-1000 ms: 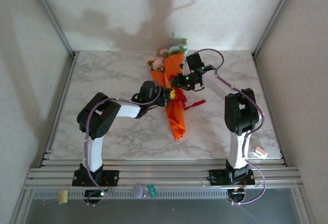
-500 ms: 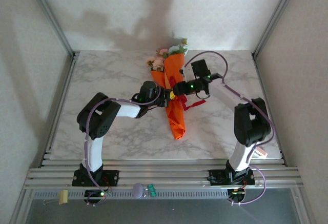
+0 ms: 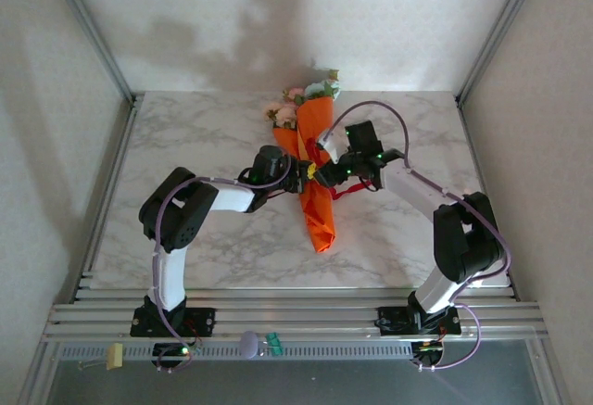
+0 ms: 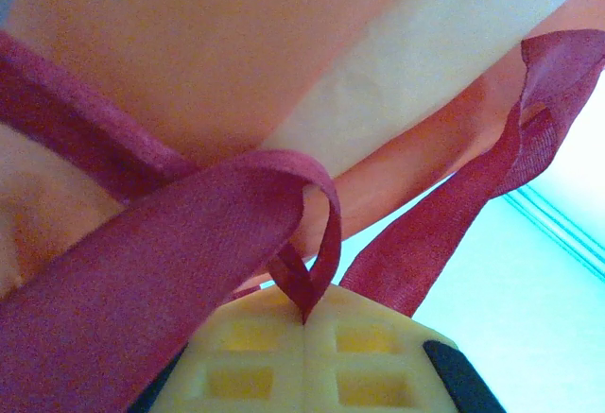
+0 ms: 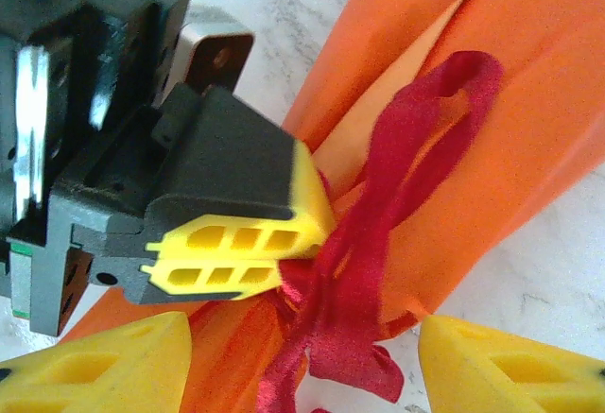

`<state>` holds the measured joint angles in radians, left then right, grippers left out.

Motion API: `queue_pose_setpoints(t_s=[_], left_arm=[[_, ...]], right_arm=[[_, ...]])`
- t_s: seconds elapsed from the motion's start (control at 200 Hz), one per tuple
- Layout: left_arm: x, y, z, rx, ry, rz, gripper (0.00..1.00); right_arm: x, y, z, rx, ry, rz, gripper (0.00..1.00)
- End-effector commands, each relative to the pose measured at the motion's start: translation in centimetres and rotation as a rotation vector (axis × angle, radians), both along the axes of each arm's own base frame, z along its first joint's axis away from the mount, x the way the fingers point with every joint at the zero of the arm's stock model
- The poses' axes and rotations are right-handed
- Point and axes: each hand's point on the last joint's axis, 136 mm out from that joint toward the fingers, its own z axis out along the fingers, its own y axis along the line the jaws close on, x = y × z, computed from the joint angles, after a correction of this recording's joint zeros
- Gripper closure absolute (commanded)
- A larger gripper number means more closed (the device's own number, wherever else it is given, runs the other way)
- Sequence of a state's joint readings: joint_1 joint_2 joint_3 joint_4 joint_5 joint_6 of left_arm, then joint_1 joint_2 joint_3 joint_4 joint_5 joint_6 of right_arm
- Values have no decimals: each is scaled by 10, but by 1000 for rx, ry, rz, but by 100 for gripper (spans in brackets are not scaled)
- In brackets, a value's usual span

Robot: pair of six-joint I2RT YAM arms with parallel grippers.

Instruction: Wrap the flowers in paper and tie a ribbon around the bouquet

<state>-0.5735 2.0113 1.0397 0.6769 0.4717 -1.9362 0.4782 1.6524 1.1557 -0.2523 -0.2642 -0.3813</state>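
The bouquet [image 3: 317,210], a slim cone of orange paper [image 5: 529,101], lies lengthwise in the middle of the marble table, with pink and pale flowers [image 3: 295,101] sticking out of its far end. A red ribbon [image 5: 397,196] loops around its middle, and loose ends trail to the right [image 3: 350,188]. My left gripper [image 3: 306,173] reaches in from the left, its yellow pads [image 4: 304,337] shut on a fold of the ribbon [image 4: 312,281]. My right gripper [image 3: 326,171] comes in from the right. It is open [image 5: 302,375], its fingers either side of the ribbon knot and touching nothing.
The marble table [image 3: 185,145] is bare to the left and right of the bouquet. Metal frame posts and pale walls enclose it on three sides. Small clips [image 3: 115,357] and a purple-green item [image 3: 258,343] sit on the front rail below the arm bases.
My right gripper has risen a little and come nearer along the bouquet to the ribbon knot, and its jaws have widened. The left gripper has kept still, holding the ribbon.
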Motion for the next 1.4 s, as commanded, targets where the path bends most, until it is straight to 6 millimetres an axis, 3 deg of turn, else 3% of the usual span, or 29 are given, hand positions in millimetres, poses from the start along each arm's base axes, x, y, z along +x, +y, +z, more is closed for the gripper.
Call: queue_pose_setpoints(t_s=[0.0,0.225,0.716,1.101,1.396], left_arm=[[6,-1,1,13,-16,-6,100],[5,-2,1,14,-16,-11,100],[5,-1,6,24,-24,-18,100],[6,-1,8,30,-31,-27,100],[6,-2,9,31,-32,-33,100]], right_arm=[[1,2,-13,-111,-49,37,34],[20,-4,-26,-243,-96,-26,37],[22,6,-41,-327,-108,1,42],[19,-2,-33,-312,-151,-17,28],[20,9,-43,-298,-87,18,42]])
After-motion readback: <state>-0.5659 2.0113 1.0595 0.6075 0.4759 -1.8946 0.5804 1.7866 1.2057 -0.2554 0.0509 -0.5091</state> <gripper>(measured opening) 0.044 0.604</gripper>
